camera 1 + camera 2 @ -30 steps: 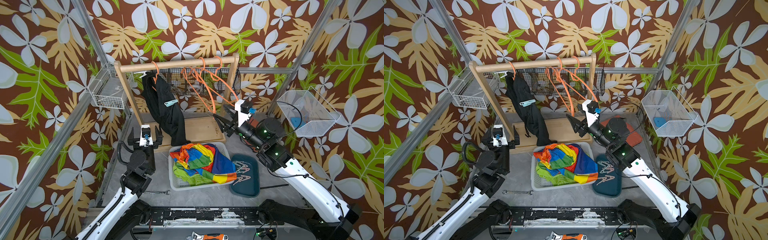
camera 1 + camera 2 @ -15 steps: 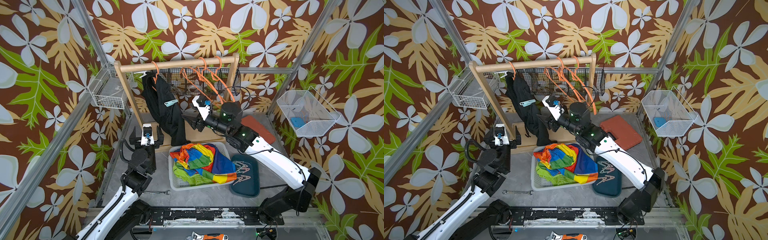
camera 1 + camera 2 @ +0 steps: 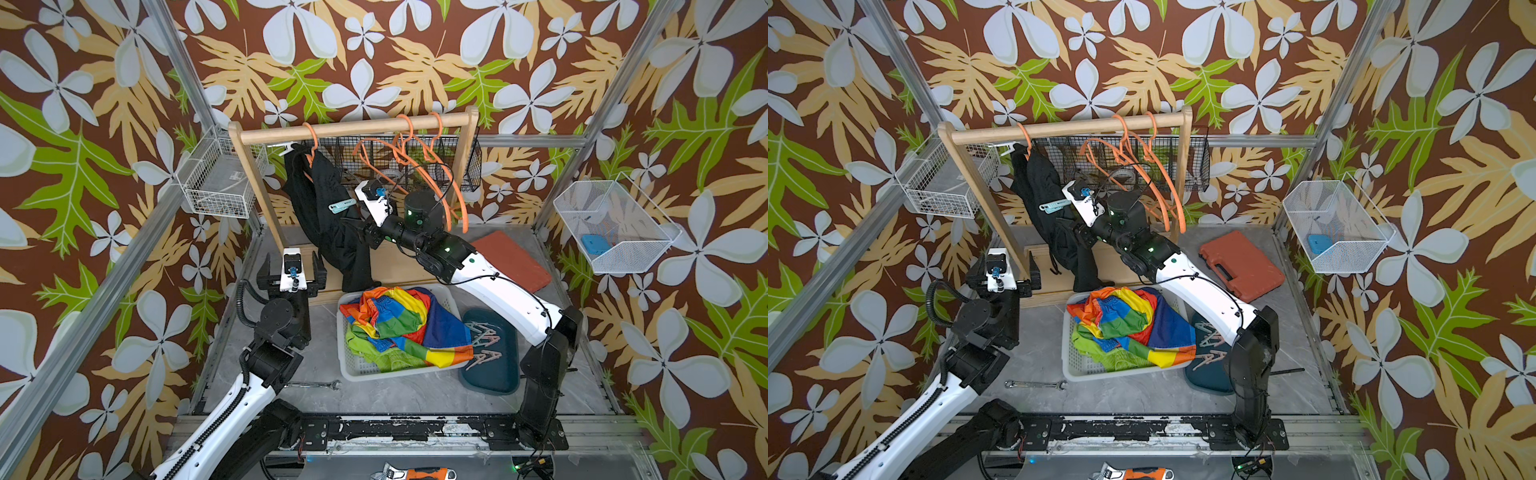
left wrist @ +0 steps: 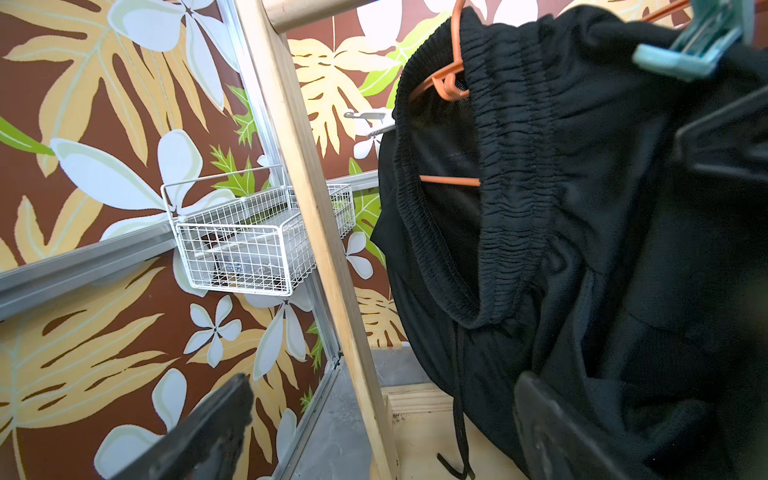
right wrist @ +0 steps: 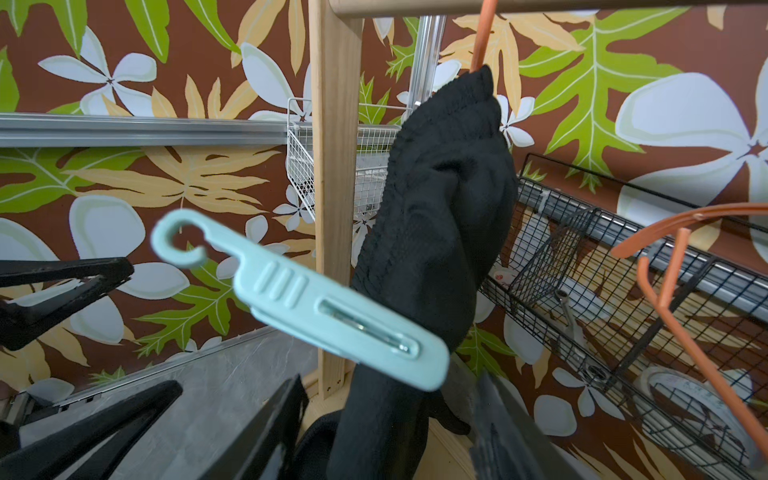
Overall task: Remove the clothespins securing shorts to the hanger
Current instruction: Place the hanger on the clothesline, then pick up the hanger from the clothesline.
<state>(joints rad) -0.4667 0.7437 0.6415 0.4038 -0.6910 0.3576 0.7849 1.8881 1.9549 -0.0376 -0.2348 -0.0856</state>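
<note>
Now a teal clothespin [image 5: 299,303] clips the black shorts [image 3: 328,232] to an orange hanger [image 4: 446,79] on the rack [image 3: 353,124]. The right gripper [image 5: 390,380], partly open, straddles the shorts just beneath the clothespin and grips nothing. The left gripper [image 3: 291,264] gapes wide and empty near the rack's post.

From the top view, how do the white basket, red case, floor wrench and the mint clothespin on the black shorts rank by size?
In a top view, largest to smallest:
white basket
red case
wrench
mint clothespin, though it hangs nearer the camera.
</note>
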